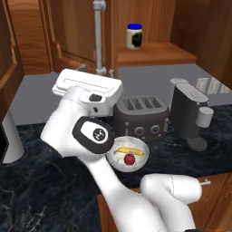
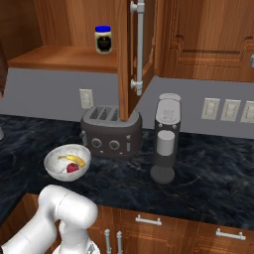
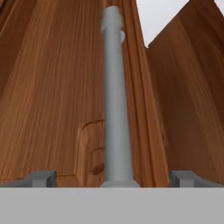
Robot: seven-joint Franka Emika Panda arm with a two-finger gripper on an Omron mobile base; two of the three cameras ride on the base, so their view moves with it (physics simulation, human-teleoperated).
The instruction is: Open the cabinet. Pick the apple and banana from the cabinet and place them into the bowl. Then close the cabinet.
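Observation:
The cabinet (image 2: pixel 64 20) stands open, one door (image 2: pixel 123 59) swung out edge-on over the toaster. In the hand view the other door's silver bar handle (image 3: pixel 116 96) runs up the middle, between the tips of my open gripper (image 3: pixel 113 179), whose fingertips (image 3: pixel 41 178) stand well clear of it on either side. In the left base view my white hand (image 1: pixel 86 86) sits just below the handle (image 1: pixel 99 36). The white bowl (image 1: pixel 114 159) (image 2: pixel 52 163) rests on the counter in front of the toaster and holds the banana (image 1: pixel 129 151) (image 2: pixel 73 159) and the apple (image 1: pixel 129 159) (image 2: pixel 72 168).
A dark four-slot toaster (image 2: pixel 110 130) and a grey coffee machine (image 2: pixel 166 139) stand on the black marble counter (image 2: pixel 208 173). A blue-lidded jar (image 2: pixel 103 38) sits on the cabinet shelf. The right-hand cabinet doors (image 2: pixel 208 39) are shut. Low drawers (image 2: pixel 149 221) run under the counter edge.

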